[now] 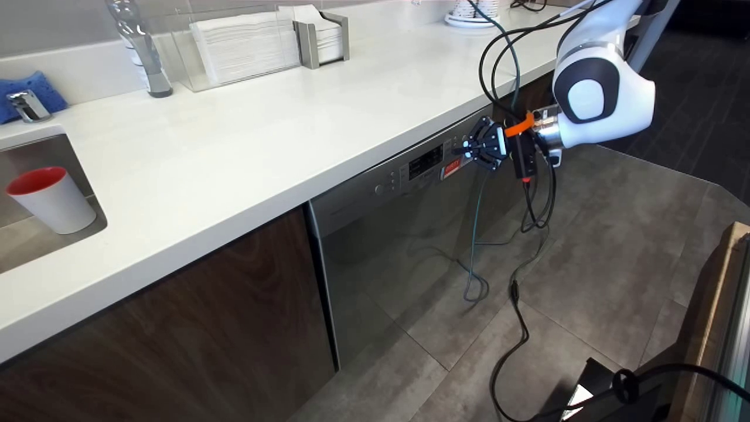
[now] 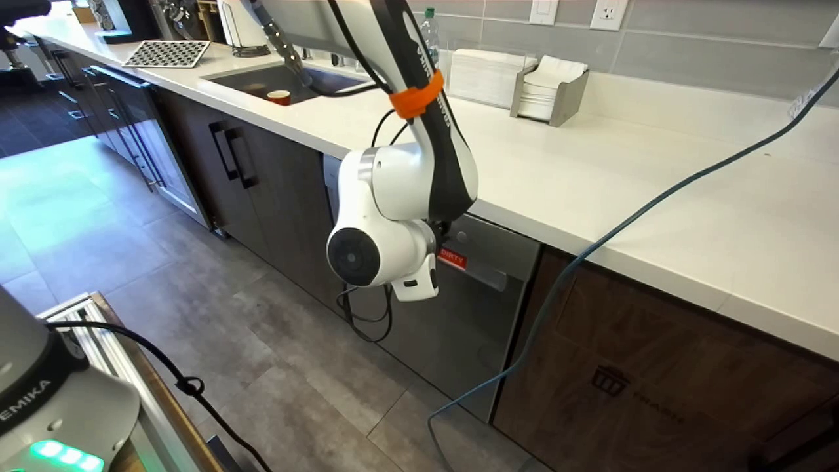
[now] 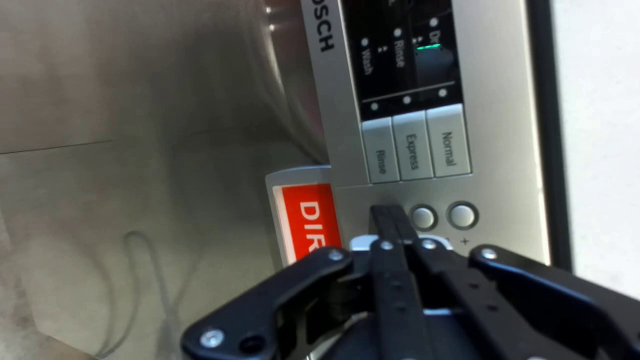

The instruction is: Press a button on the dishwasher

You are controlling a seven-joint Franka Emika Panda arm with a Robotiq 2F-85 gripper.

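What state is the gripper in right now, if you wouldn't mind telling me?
Gripper: closed, with nothing visible in its grasp, its tips at the control strip of the dishwasher.

tiled wall (image 2: 708,72) | white counter (image 1: 263,135) | dark-wood cabinets (image 1: 170,322) | tiled floor (image 1: 621,223)

The dishwasher (image 1: 384,246) stands upright beneath the white counter (image 1: 281,158), its grey steel door (image 2: 459,321) shut. Along the top, its control panel (image 3: 415,192) carries a black display (image 3: 402,65), buttons (image 3: 412,145) marked Rinse, Express and Normal, and round buttons (image 3: 462,215); a red DIRTY label (image 3: 311,217) sits just below.
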